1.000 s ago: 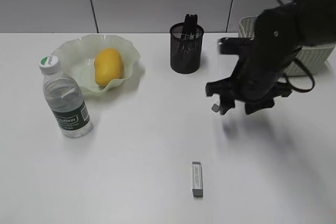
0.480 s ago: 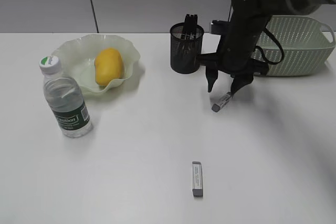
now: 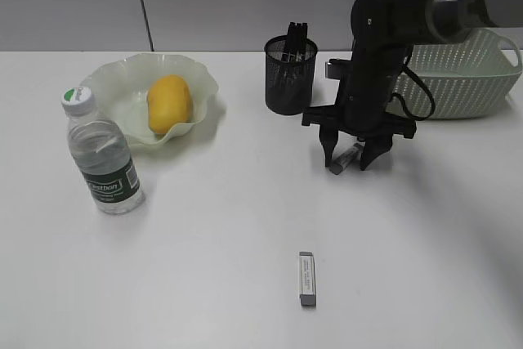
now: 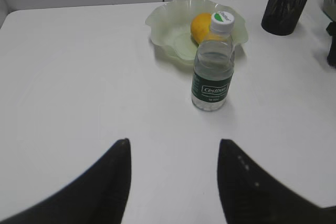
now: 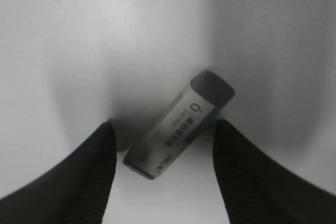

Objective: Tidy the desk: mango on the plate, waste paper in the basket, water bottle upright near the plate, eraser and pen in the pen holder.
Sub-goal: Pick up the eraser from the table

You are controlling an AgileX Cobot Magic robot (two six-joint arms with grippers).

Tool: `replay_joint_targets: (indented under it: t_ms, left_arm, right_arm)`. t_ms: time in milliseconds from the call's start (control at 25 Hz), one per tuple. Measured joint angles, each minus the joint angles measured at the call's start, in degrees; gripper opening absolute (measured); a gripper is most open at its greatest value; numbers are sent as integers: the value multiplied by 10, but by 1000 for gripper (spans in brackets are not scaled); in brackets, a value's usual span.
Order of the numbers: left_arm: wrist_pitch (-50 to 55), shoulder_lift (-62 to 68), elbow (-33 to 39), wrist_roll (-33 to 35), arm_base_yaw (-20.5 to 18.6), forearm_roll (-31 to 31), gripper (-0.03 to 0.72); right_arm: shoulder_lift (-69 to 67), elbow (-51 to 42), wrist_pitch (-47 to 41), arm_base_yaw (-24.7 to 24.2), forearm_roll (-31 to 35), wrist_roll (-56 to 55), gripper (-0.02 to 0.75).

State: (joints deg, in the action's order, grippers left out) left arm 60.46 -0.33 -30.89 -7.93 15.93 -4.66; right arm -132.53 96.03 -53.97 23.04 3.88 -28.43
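My right end effector (image 3: 353,158) hangs open astride the eraser (image 5: 180,131) lying on the desk (image 3: 245,284), seemingly lined up to pinch it for the pen holder (image 3: 290,75)

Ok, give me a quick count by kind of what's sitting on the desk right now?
Erasers: 2, the mid-desk eraser and the front eraser
Mango: 1
Plate: 1
Water bottle: 1
Pen holder: 1
Basket: 1
Total: 7
The holder's dark contents are too unclear to count.
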Motion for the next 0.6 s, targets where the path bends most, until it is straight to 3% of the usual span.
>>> replay_joint_targets:
  t_ms: [80, 160, 320, 600]
  left_arm:
    - [0, 0, 0, 0, 0, 0, 396]
    - [0, 0, 0, 0, 0, 0, 393]
    - [0, 0, 0, 0, 0, 0, 381]
    - [0, 0, 0, 0, 0, 0, 378]
  right_arm:
    - [-1, 1, 2, 2, -1, -1, 456]
    - [-1, 1, 3, 3, -8, -1, 394]
    - [-1, 1, 3, 4, -34, -2, 162]
    - [22, 0, 7, 19, -59, 77, 166]
